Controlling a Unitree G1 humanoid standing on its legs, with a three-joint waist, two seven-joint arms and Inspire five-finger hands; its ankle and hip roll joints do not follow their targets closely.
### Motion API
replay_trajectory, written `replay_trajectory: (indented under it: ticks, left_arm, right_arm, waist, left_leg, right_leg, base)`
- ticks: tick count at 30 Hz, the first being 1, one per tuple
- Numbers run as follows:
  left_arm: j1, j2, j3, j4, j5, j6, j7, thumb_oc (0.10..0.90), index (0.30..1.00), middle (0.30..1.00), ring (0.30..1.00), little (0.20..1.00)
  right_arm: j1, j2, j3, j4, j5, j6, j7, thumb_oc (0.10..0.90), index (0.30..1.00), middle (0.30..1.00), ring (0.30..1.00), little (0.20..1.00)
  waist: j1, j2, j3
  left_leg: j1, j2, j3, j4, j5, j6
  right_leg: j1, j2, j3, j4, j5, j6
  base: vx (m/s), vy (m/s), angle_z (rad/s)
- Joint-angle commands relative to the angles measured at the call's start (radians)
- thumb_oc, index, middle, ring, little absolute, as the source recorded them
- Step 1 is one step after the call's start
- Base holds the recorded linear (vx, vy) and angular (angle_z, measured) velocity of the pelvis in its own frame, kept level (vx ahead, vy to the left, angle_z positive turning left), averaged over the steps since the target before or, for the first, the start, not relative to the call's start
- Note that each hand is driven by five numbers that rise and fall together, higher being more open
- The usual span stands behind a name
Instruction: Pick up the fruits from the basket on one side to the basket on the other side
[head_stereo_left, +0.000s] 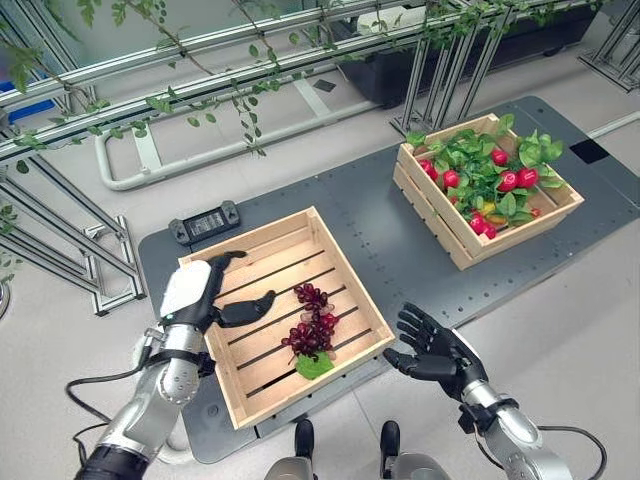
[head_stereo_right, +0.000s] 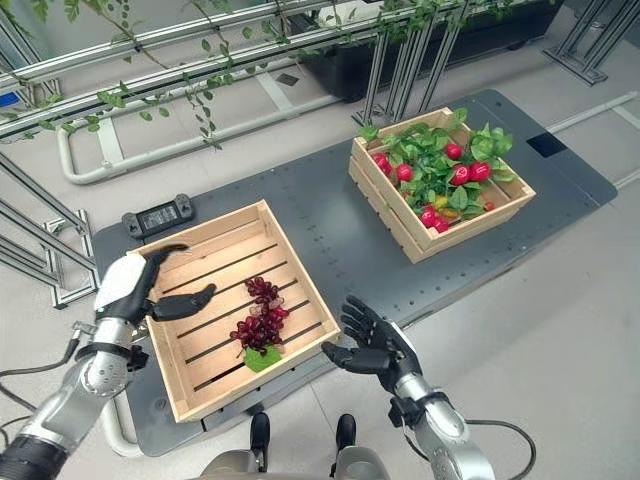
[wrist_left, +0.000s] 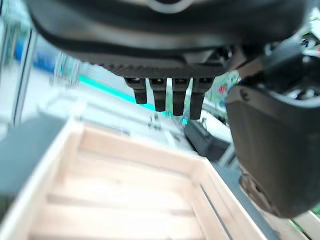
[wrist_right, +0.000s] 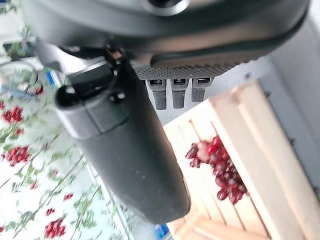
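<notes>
Transfer is under way, judged from the layout: one grape bunch (head_stereo_left: 313, 322) is lying in the near crate (head_stereo_left: 352, 276), while red fruits (head_stereo_left: 498, 157) among leaves are filling the far crate (head_stereo_left: 437, 221) at 2 o'clock on the dark platform (head_stereo_left: 360, 210). Two crates and one bunch are showing; roughly nine red fruits are visible. Left hand (head_stereo_left: 205, 287) is hovering over the near crate, fingers relaxed, holding nothing. Right hand (head_stereo_left: 432, 348) is waiting at 5 o'clock, spread and empty. Next move probably calls for reaching down to grasp the grape bunch with the left hand.
</notes>
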Motion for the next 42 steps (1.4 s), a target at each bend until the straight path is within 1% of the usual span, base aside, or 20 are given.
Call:
replay_trajectory:
  ticks: [1,6,8,10,16,18,21,22,23,24,25,26,27,31,33,36,39,40,42]
  left_arm:
    - [-0.118,0.035,0.024,0.038,0.046,0.004,0.130,0.800,0.900,0.900,0.900,0.900]
    - [-0.168,0.019,-0.013,0.073,-0.007,0.041,0.179,0.800,0.900,0.900,0.900,0.900]
    - [-0.203,0.008,-0.035,0.100,-0.037,0.040,0.196,0.800,0.900,0.900,0.900,0.900]
    - [-0.243,-0.010,-0.059,0.121,-0.093,0.052,0.210,0.800,0.900,0.900,0.900,0.900]
    - [-0.329,-0.059,-0.109,0.184,-0.157,0.063,0.268,0.800,0.900,0.900,0.900,0.900]
    - [-0.386,-0.092,-0.145,0.230,-0.180,0.074,0.301,0.800,0.900,0.900,0.900,0.900]
    - [-0.431,-0.111,-0.166,0.273,-0.235,0.081,0.320,0.800,0.900,0.900,0.900,0.900]
    - [-0.443,-0.122,-0.170,0.301,-0.258,0.072,0.331,0.800,0.900,0.900,0.900,0.900]
    - [-0.443,-0.122,-0.170,0.301,-0.258,0.072,0.331,0.800,0.900,0.900,0.900,0.900]
    - [-0.466,-0.143,-0.165,0.335,-0.327,0.067,0.333,0.800,0.900,0.900,0.900,0.900]
    - [-0.468,-0.144,-0.164,0.337,-0.332,0.068,0.331,0.800,0.900,0.900,0.900,0.900]
    - [-0.481,-0.166,-0.163,0.363,-0.350,0.059,0.340,0.800,0.900,0.900,0.900,0.900]
    - [-0.487,-0.171,-0.164,0.368,-0.364,0.058,0.341,0.800,0.900,0.900,0.900,0.900]
    - [-0.498,-0.204,-0.165,0.366,-0.418,0.048,0.354,0.800,0.900,0.900,0.900,0.900]
    - [-0.496,-0.220,-0.167,0.344,-0.448,0.043,0.338,0.800,0.900,0.900,0.900,0.900]
    - [-0.484,-0.231,-0.163,0.312,-0.468,0.029,0.313,0.800,0.900,0.900,0.900,0.900]
    - [-0.441,-0.244,-0.158,0.212,-0.481,0.033,0.304,0.800,0.900,0.900,0.900,0.900]
    - [-0.439,-0.245,-0.157,0.208,-0.483,0.031,0.306,0.800,0.900,0.900,0.900,0.900]
    - [-0.401,-0.250,-0.142,0.143,-0.470,0.014,0.325,0.800,0.900,0.900,0.900,0.900]
  right_arm:
    - [-0.025,-0.047,-0.027,-0.096,0.009,-0.061,0.038,0.800,0.900,0.900,0.900,0.900]
    - [-0.045,-0.071,-0.018,-0.076,0.011,-0.066,0.034,0.800,0.900,0.900,0.900,0.900]
    - [-0.064,-0.084,-0.007,-0.073,-0.016,-0.064,0.026,0.800,0.900,0.900,0.900,0.900]
    - [-0.080,-0.100,0.005,-0.080,-0.004,-0.045,0.018,0.800,0.900,0.900,0.900,0.900]
    - [-0.119,-0.102,0.051,-0.062,-0.008,-0.051,0.016,0.800,0.900,0.900,0.900,0.900]
    - [-0.154,-0.101,0.085,-0.055,0.003,-0.051,-0.003,0.800,0.900,0.900,0.900,0.900]
    - [-0.174,-0.100,0.109,-0.056,0.005,-0.050,-0.012,0.800,0.900,0.900,0.900,0.900]
    - [-0.180,-0.097,0.117,-0.052,0.005,-0.052,-0.013,0.800,0.900,0.900,0.900,0.900]
    - [-0.180,-0.097,0.117,-0.052,0.005,-0.052,-0.013,0.800,0.900,0.900,0.900,0.900]
    - [-0.193,-0.094,0.126,-0.044,0.014,-0.053,-0.016,0.800,0.900,0.900,0.900,0.900]
    - [-0.193,-0.093,0.127,-0.043,0.013,-0.054,-0.017,0.800,0.900,0.900,0.900,0.900]
    - [-0.200,-0.086,0.138,-0.039,0.007,-0.057,-0.017,0.800,0.900,0.900,0.900,0.900]
    - [-0.203,-0.085,0.143,-0.042,0.006,-0.059,-0.021,0.800,0.900,0.900,0.900,0.900]
    - [-0.221,-0.073,0.163,-0.038,0.009,-0.069,-0.034,0.800,0.900,0.900,0.900,0.900]
    - [-0.227,-0.064,0.169,-0.033,0.012,-0.078,-0.039,0.800,0.900,0.900,0.900,0.900]
    - [-0.226,-0.055,0.169,-0.038,0.008,-0.080,-0.041,0.800,0.900,0.900,0.900,0.900]
    - [-0.212,-0.047,0.155,-0.055,0.006,-0.086,-0.054,0.800,0.900,0.900,0.900,0.900]
    - [-0.212,-0.047,0.155,-0.056,0.006,-0.086,-0.054,0.800,0.900,0.900,0.900,0.900]
    - [-0.197,-0.043,0.146,-0.072,0.007,-0.090,-0.059,0.800,0.900,0.900,0.900,0.900]
  waist:
    - [-0.032,-0.024,-0.036]
    - [-0.047,-0.035,0.022]
    - [-0.053,-0.039,0.044]
    - [-0.060,-0.044,0.070]
    - [-0.063,-0.063,0.116]
    - [-0.062,-0.077,0.151]
    - [-0.064,-0.091,0.180]
    - [-0.065,-0.098,0.191]
    - [-0.065,-0.098,0.191]
    - [-0.066,-0.110,0.208]
    - [-0.066,-0.110,0.209]
    - [-0.066,-0.118,0.225]
    - [-0.065,-0.121,0.233]
    - [-0.058,-0.132,0.263]
    - [-0.050,-0.136,0.280]
    - [-0.044,-0.137,0.288]
    - [-0.032,-0.133,0.293]
    - [-0.032,-0.133,0.293]
    - [-0.023,-0.132,0.293]
  left_leg:
    - [0.028,0.013,0.048,0.002,-0.062,-0.013]
    - [-0.001,0.015,0.059,0.012,-0.057,-0.010]
    - [-0.019,0.018,0.065,0.022,-0.053,-0.012]
    - [-0.036,0.021,0.061,0.038,-0.051,-0.013]
    - [-0.072,0.027,0.063,0.060,-0.046,-0.015]
    - [-0.103,0.028,0.062,0.080,-0.042,-0.017]
    - [-0.131,0.028,0.060,0.105,-0.043,-0.018]
    - [-0.143,0.030,0.061,0.119,-0.044,-0.018]
    - [-0.143,0.030,0.061,0.119,-0.044,-0.018]
    - [-0.171,0.032,0.058,0.149,-0.046,-0.021]
    - [-0.174,0.032,0.057,0.153,-0.047,-0.021]
    - [-0.189,0.033,0.054,0.169,-0.049,-0.022]
    - [-0.199,0.033,0.052,0.177,-0.050,-0.023]
    - [-0.233,0.035,0.047,0.206,-0.049,-0.024]
    - [-0.248,0.033,0.034,0.220,-0.049,-0.025]
    - [-0.248,0.033,0.032,0.208,-0.045,-0.024]
    - [-0.257,0.027,0.024,0.191,-0.040,-0.023]
    - [-0.257,0.027,0.024,0.191,-0.040,-0.023]
    - [-0.255,0.024,0.021,0.179,-0.040,-0.021]
  right_leg:
    - [-0.073,-0.045,0.067,0.070,0.007,0.038]
    - [-0.115,-0.035,0.091,0.094,0.002,0.035]
    - [-0.132,-0.030,0.095,0.099,0.004,0.033]
    - [-0.146,-0.022,0.106,0.110,0.001,0.030]
    - [-0.170,-0.011,0.111,0.127,-0.004,0.028]
    - [-0.195,-0.004,0.111,0.144,-0.005,0.024]
    - [-0.217,0.002,0.112,0.162,-0.007,0.020]
    - [-0.227,0.004,0.111,0.172,-0.009,0.019]
    - [-0.227,0.004,0.111,0.172,-0.009,0.019]
    - [-0.244,0.008,0.110,0.186,-0.009,0.016]
    - [-0.245,0.009,0.109,0.187,-0.009,0.015]
    - [-0.249,0.012,0.108,0.192,-0.010,0.013]
    - [-0.255,0.014,0.108,0.196,-0.011,0.011]
    - [-0.276,0.020,0.100,0.216,-0.014,0.004]
    - [-0.280,0.023,0.098,0.219,-0.015,0.001]
    - [-0.276,0.025,0.092,0.211,-0.014,0.000]
    - [-0.280,0.027,0.086,0.195,-0.011,-0.002]
    - [-0.280,0.027,0.086,0.195,-0.011,-0.002]
    - [-0.278,0.028,0.078,0.185,-0.011,-0.004]
  base:
    - [-0.05,0.021,-0.16]
    - [-0.06,0.021,-0.19]
    - [-0.08,0.013,-0.14]
    - [-0.04,0.007,-0.07]
    - [-0.04,-0.018,-0.07]
    - [-0.09,-0.042,-0.03]
    - [-0.08,-0.033,-0.02]
    - [-0.06,-0.025,0.01]
    - [-0.09,-0.051,-0.01]
    - [-0.06,-0.038,-0.01]
    - [-0.10,-0.070,-0.02]
    - [-0.06,-0.051,0.02]
    - [-0.07,-0.054,0.04]
    - [-0.07,-0.044,0.01]
    - [-0.06,-0.063,0.05]
    - [-0.03,-0.043,0.04]
    - [-0.02,-0.025,0.00]
    - [-0.01,-0.038,0.01]
    - [-0.01,-0.037,0.05]
